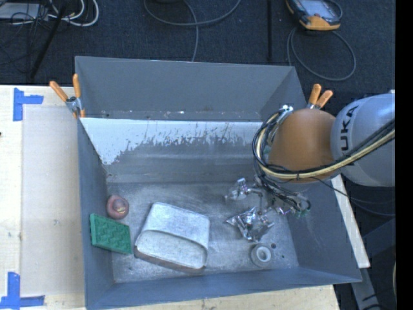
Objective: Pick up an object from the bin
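My gripper [244, 206] hangs low over the bin's right half, close to the floor. Its two metal fingers stand apart, one towards the back [239, 190] and one towards the front [249, 223], and it is open with only bare bin floor between them. A small grey ring-shaped roll [261, 255] lies just in front of the front finger, apart from it. A large pale grey block with a brownish underside [173, 236] lies left of the gripper in the middle of the floor, not touching it.
A flat green square pad [110, 233] lies at the front left beside the block. A small pink round thing [117, 205] sits just behind it near the left wall. The arm's orange cover and cables hang above the bin's right side.
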### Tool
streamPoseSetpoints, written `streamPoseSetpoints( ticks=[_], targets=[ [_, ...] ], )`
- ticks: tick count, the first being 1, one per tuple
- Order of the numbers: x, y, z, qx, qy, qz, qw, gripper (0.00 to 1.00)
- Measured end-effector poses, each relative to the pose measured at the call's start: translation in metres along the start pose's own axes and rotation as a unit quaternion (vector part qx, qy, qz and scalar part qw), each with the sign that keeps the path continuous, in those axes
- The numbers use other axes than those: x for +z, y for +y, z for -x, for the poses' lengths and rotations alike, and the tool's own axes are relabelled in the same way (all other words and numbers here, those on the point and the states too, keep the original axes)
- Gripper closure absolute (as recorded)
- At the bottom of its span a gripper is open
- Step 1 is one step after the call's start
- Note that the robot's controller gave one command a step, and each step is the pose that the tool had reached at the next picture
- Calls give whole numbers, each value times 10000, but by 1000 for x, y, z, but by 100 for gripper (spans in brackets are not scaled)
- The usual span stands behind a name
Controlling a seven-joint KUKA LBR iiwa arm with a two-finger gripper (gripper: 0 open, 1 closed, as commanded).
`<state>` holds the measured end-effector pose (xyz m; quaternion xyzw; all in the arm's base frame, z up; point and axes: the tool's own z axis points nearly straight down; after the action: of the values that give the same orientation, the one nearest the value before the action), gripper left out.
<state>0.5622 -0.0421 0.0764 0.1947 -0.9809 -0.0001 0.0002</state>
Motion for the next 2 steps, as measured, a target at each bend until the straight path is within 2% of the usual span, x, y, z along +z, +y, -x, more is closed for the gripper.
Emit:
streamPoseSetpoints(
  ticks=[1, 2],
  targets=[
    [-2, 0, 1, 22, -16, 3, 10000, 100],
    [-118, 15, 3, -15, -39, -15, 10000, 100]
  ],
)
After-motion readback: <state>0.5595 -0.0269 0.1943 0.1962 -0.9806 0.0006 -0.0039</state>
